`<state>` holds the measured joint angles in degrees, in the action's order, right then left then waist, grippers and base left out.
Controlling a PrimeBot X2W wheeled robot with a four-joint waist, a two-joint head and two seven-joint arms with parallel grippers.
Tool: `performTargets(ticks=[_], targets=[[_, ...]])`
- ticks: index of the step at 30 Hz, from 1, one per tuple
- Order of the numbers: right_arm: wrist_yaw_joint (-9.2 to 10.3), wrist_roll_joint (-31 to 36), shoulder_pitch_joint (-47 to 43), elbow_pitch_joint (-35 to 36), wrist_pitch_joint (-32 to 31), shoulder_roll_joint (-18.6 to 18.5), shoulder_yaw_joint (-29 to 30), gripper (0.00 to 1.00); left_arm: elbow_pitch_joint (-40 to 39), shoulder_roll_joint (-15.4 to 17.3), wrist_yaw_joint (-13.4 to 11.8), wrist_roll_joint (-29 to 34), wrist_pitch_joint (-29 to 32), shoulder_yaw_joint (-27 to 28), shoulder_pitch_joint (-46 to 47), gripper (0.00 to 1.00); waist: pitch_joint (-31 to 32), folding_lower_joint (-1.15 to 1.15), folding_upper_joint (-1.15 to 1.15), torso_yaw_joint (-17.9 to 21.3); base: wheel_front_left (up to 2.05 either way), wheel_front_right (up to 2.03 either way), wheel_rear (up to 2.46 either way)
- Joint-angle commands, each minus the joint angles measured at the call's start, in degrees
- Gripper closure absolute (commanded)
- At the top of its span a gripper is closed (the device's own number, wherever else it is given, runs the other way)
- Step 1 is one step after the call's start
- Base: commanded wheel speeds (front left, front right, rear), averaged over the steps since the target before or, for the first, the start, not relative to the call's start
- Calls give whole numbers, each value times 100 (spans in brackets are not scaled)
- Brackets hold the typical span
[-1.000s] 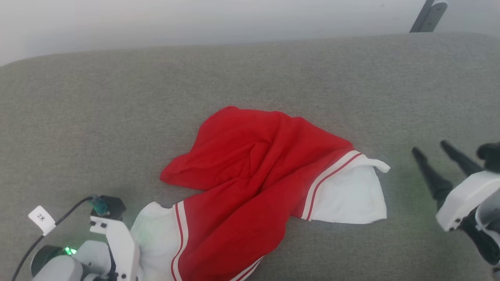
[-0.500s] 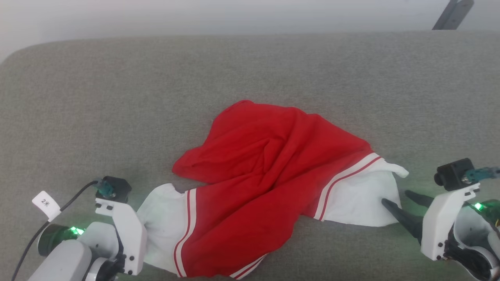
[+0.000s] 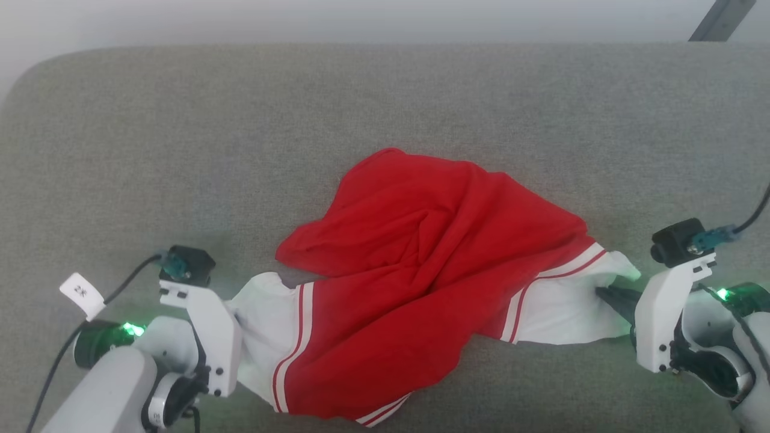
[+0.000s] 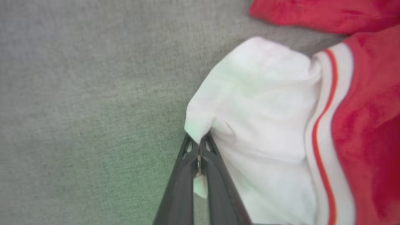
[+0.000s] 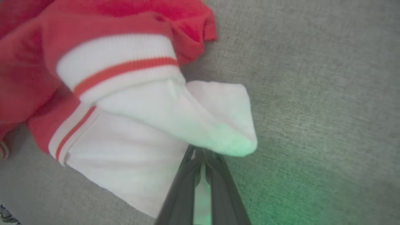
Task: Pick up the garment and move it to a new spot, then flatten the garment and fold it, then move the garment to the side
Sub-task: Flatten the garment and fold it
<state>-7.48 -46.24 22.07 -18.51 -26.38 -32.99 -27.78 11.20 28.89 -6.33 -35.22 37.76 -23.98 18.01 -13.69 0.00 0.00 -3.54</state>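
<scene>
L fingers point(image 4: 206, 150) pinched on white cloth end point(image 4: 250, 103), garment point(image 4: 365, 103), grey cushion point(image 4: 78, 109)

Only writing I can spot is on the small white paper tag point(image 3: 82, 293) clipped to the thin black cable point(image 3: 138, 266) over by the left arm in the head view. It has a short dark handwritten mark, looks like a "2" plus one more character, kinda star-shaped. The tag sits tilted and it's tiny, so can't be sure.
</scene>
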Motion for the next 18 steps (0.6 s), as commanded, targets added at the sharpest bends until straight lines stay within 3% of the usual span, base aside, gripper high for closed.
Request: performTargets(ticks=[1,11,18], targets=[[-1,-124,15,-10,26,48,-21,100,-29,-9,-28,22,16,13,102,100,67,0,0,7,0,0,0],[-1,-276,700,499,84,-302,365,100,-648,532,57,128,421,209,783,100,638,0,0,104,0,0,0],[-1,-135,1410,543,193,-191,597,100,-657,835,326,142,497,375,1525,100,993,0,0,180,0,0,0]])
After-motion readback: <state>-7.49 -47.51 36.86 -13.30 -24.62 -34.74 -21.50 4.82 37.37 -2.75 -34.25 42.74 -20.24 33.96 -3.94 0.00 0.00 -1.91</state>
